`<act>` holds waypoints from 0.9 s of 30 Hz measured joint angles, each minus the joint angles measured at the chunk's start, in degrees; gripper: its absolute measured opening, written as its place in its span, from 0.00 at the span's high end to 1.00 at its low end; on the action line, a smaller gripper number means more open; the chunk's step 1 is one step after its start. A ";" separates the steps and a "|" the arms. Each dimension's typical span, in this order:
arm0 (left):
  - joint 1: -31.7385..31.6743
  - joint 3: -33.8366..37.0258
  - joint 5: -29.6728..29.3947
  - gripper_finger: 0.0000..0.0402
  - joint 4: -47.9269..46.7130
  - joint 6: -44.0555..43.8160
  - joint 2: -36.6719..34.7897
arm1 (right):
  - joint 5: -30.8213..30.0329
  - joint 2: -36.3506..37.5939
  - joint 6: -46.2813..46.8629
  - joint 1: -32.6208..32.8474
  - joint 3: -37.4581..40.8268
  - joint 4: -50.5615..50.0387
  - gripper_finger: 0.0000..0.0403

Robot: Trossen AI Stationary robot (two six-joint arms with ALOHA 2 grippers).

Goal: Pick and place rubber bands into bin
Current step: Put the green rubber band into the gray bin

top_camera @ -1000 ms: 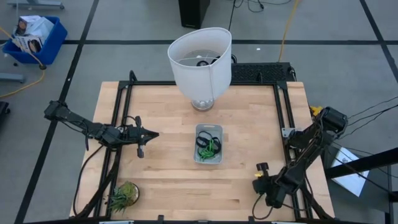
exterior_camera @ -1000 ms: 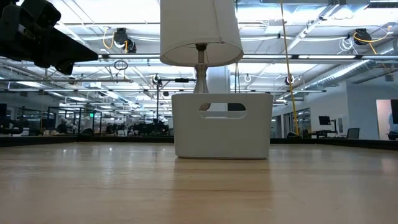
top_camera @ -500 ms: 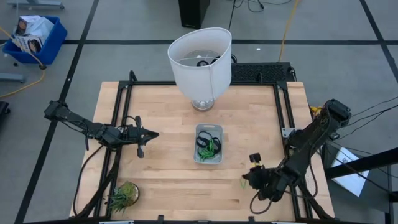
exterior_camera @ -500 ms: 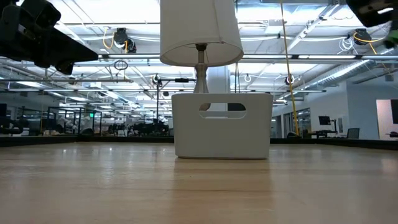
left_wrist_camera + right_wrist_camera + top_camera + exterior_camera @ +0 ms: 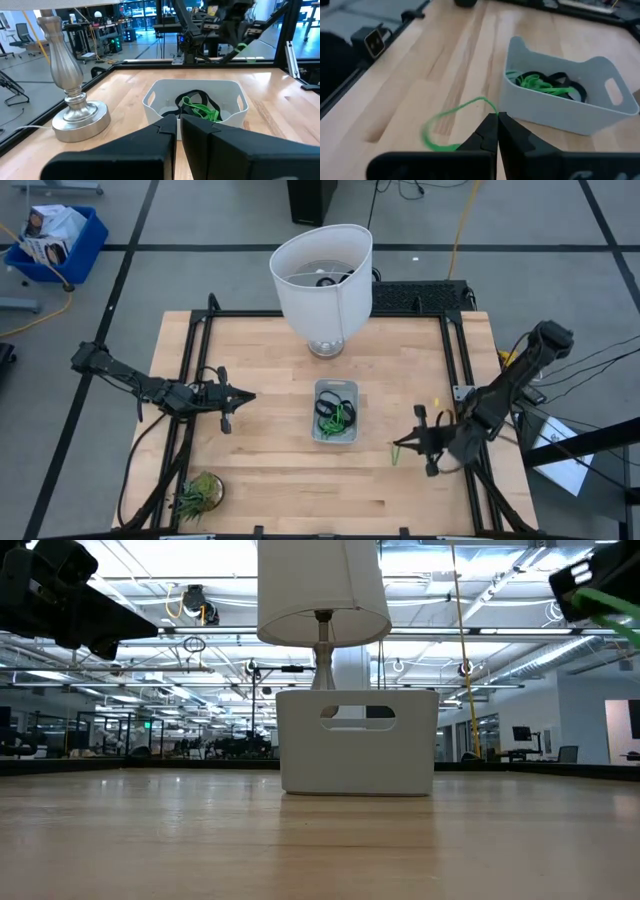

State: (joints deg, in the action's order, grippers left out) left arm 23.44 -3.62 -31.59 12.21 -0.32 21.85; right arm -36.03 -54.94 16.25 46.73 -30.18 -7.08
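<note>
The pale bin (image 5: pixel 335 411) stands mid-table and holds several green and black rubber bands (image 5: pixel 545 82); it also shows in the low view (image 5: pixel 357 740) and the left wrist view (image 5: pixel 197 102). My right gripper (image 5: pixel 399 446) is right of the bin, above the table, shut on a light-green rubber band (image 5: pixel 455 122). My left gripper (image 5: pixel 247 395) is shut and empty, left of the bin, above the table. My right gripper pinches the light-green rubber band between its two fingertips at one end of the loop (image 5: pixel 492 107). The fingers slant down toward the table's left. The rest of the loop hangs slack below and ahead of the fingers (image 5: pixel 393 453), clear of the table.
A white lampshade on a silver base (image 5: pixel 322 280) stands behind the bin at the far edge. A small spiky green plant (image 5: pixel 198 493) sits at the near left corner. Black frame rails (image 5: pixel 452 370) run along the table's sides.
My right gripper has risen from the near right corner and swung toward the far edge and the bin, turning from pointing steeply down to a gentler slant. It carries the green band, lifted clear of the table. My left arm has kept still.
</note>
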 joint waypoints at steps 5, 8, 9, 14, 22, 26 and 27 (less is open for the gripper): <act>-0.01 0.00 0.00 0.92 -0.01 0.02 0.02 | 0.09 5.81 -2.02 -2.61 8.78 10.00 1.00; -0.01 0.00 0.00 0.92 -0.02 0.18 0.01 | 0.53 6.82 -3.55 -5.26 11.05 13.72 1.00; 0.00 0.00 0.00 0.92 -0.02 0.33 0.02 | 1.79 6.77 -4.62 -6.47 11.13 14.89 1.00; 0.00 0.00 -0.01 0.92 0.00 0.59 0.00 | 10.32 4.27 -13.51 -13.65 11.13 27.35 1.00; 0.00 0.00 0.00 0.92 0.00 0.57 0.02 | 22.71 -5.53 -20.04 -25.02 9.57 38.36 1.00; 0.00 0.00 -0.01 0.92 -0.02 0.89 0.01 | 25.64 -12.19 -20.57 -28.91 5.71 38.52 1.00; -0.01 0.00 -0.02 0.92 -0.02 1.22 -0.01 | 25.66 -13.64 -20.88 -29.65 4.65 38.50 1.00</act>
State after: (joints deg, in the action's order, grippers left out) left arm 23.43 -3.62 -31.62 12.19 0.90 21.85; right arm -10.37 -68.58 -4.63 17.08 -25.52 31.41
